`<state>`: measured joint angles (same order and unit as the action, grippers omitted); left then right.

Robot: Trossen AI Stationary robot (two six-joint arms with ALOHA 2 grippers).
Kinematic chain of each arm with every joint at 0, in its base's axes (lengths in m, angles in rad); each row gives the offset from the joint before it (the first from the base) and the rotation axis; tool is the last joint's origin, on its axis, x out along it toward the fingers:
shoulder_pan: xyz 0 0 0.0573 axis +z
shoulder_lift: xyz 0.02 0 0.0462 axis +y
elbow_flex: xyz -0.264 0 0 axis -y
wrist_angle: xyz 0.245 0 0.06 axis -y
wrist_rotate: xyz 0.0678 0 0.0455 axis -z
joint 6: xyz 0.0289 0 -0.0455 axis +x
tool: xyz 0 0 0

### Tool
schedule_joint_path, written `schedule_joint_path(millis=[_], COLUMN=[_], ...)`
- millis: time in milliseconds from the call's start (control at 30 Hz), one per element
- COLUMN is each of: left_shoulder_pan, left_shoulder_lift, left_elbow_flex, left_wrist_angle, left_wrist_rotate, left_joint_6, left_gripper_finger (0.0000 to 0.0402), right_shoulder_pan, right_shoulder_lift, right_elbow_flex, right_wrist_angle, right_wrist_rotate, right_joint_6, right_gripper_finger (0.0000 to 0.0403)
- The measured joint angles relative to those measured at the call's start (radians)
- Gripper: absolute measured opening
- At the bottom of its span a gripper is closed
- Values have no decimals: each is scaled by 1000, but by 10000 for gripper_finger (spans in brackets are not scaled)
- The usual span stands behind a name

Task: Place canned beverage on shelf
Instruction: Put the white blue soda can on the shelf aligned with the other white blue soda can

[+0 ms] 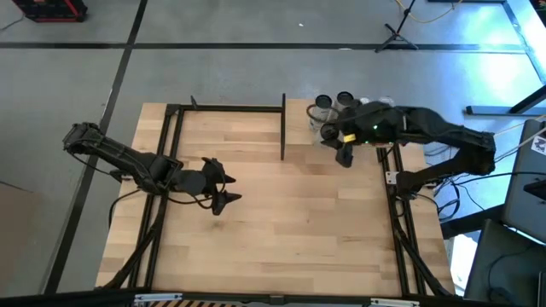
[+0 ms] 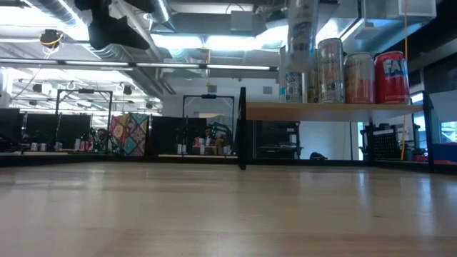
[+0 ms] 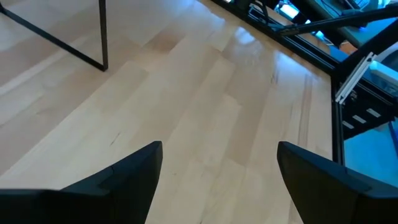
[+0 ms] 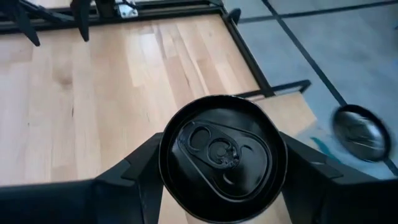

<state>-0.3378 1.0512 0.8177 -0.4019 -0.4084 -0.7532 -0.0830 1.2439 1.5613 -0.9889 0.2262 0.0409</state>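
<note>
My right gripper (image 4: 219, 180) is shut on a canned beverage with a black top and pull tab (image 4: 217, 154). In the high view it (image 1: 338, 141) hovers at the table's far right, beside the shelf (image 2: 335, 111). The shelf is a pale raised board with a black post (image 2: 243, 128), and several cans (image 2: 359, 77) stand upright on it. My left gripper (image 1: 225, 182) stands open over the bare tabletop left of centre, its fingers (image 3: 134, 171) around nothing. My right gripper pinches the can between its two fingers (image 4: 134, 171), on opposite sides of the can's wall just below the top rim (image 4: 166, 163). The fingers come slanting down from the table's right side. The can stays upright, top up. The can itself hides its base.
Another can's round top (image 4: 360, 132) shows close beside the held one. A black metal frame (image 1: 226, 108) stands on the far left half of the tabletop. Bare wood (image 1: 299, 222) fills the table's middle and near part.
</note>
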Motion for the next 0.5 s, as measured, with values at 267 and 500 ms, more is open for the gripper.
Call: schedule_joint_path(millis=[267, 500], left_shoulder_pan=[-1, -1], left_shoulder_lift=[0, 0], left_elbow_flex=[0, 0], left_wrist_angle=[0, -1], left_wrist_rotate=[-4, -28], left_joint_6=[0, 4], left_gripper_finger=[313, 313], right_shoulder_pan=[-135, -228], right_shoulder_lift=[5, 13], right_elbow_flex=[-128, -154], right_wrist_angle=[83, 124], right_wrist_rotate=[-42, -149], right_joint_6=[-6, -21], right_gripper_finger=[227, 227])
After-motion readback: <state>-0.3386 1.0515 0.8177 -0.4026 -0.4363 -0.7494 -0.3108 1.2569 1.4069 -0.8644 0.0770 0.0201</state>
